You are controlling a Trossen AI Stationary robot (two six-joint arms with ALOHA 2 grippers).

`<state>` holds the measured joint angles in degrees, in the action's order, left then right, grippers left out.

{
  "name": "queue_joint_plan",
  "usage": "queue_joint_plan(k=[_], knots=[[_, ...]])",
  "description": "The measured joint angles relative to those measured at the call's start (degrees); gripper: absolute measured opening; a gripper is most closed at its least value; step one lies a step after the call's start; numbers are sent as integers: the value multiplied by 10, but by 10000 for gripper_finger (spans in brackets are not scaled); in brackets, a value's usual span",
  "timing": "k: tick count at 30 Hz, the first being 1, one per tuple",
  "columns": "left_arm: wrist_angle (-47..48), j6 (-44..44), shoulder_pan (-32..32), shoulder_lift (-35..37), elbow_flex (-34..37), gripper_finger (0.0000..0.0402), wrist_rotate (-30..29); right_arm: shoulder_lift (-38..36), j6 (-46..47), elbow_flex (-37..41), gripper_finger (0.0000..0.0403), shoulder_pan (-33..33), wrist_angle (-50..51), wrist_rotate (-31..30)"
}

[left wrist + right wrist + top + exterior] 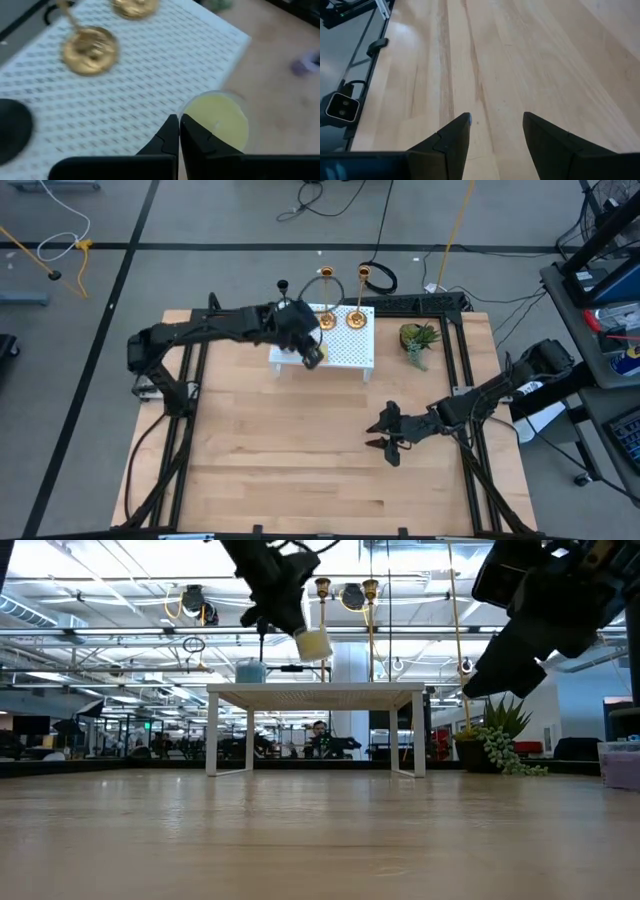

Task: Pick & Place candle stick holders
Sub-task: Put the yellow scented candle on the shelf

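Two shiny gold candle stick holders [327,318] [357,317] stand by their round bases on the white perforated rack [350,352] at the table's far side. They also show in the left wrist view [90,50] [134,7]. The black holder's base [10,131] rests on the rack beside them, and its stem top [284,284] shows past my left arm. My left gripper [306,348] is above the rack's near edge, shut on a small yellow candle [220,122]. My right gripper [495,125] is open and empty over the bare table at the right [386,436]. My left gripper pinches the yellow candle's rim [189,119] between its two fingers, at the edge nearest the gripper. The fingers come from above, slanting down. The candle [313,644] is lifted clear, above the rack's top, and hangs tilted below the fingers.
A small potted plant [418,340] stands to the right of the rack. A blue candle [250,670] sits on the rack's left part. A small purple thing [302,65] lies on the table past the rack. The wooden table top [300,450] stretches toward the near edge.
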<state>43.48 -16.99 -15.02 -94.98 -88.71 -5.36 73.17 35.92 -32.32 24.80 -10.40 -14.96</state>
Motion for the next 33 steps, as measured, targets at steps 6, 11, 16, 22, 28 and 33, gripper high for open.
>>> queue_joint_plan(k=[6,11,16,22,28,33], knots=[[-5,12,-35,-17,0,4,-5,0,-26,0,183,0,-8,0],[-21,15,-37,-38,0,5,-12,0,-24,0,183,0,-10,0],[-42,16,-37,-55,0,5,-14,0,-21,0,183,0,-10,1],[-43,17,-37,-59,0,5,-15,0,-21,0,183,0,-10,1],[-46,18,-36,-59,0,6,-38,0,-21,0,183,0,-10,1],[-47,31,-37,-59,0,16,-55,0,-21,0,183,0,-10,2]])
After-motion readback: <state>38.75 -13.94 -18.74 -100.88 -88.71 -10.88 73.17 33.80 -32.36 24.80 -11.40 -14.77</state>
